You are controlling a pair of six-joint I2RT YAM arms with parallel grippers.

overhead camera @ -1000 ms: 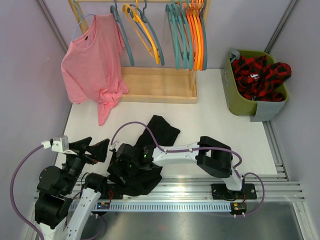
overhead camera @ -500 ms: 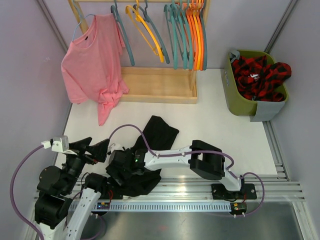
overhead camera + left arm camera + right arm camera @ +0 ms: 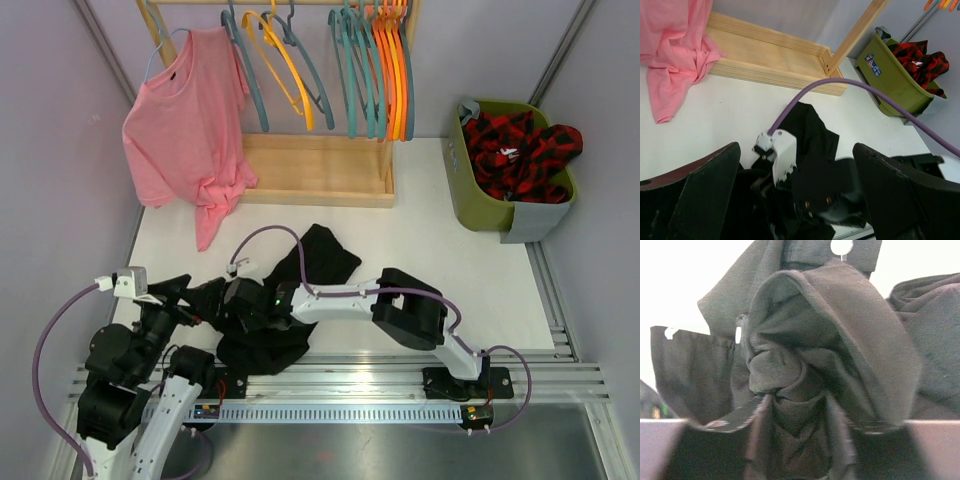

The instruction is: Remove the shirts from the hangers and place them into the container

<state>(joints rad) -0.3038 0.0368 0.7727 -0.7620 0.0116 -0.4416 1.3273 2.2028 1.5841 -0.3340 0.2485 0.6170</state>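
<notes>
Black shirt [image 3: 322, 255], off hanger, heaped lower centre of top view; right gripper [image 3: 797, 450] half-closed, pinching a bunched fold; left gripper [image 3: 795, 145] spread wide, empty, just beside; judged mid-pickup, next calling for lift and carry over rim into container [image 3: 458, 190], upper right.

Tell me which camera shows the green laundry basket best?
The top external view: the whole green basket shows from above, with the plaid shirt piled inside. The left wrist view catches it sideways, far off, behind a purple cable. The right wrist view shows only the black shirt.
</notes>
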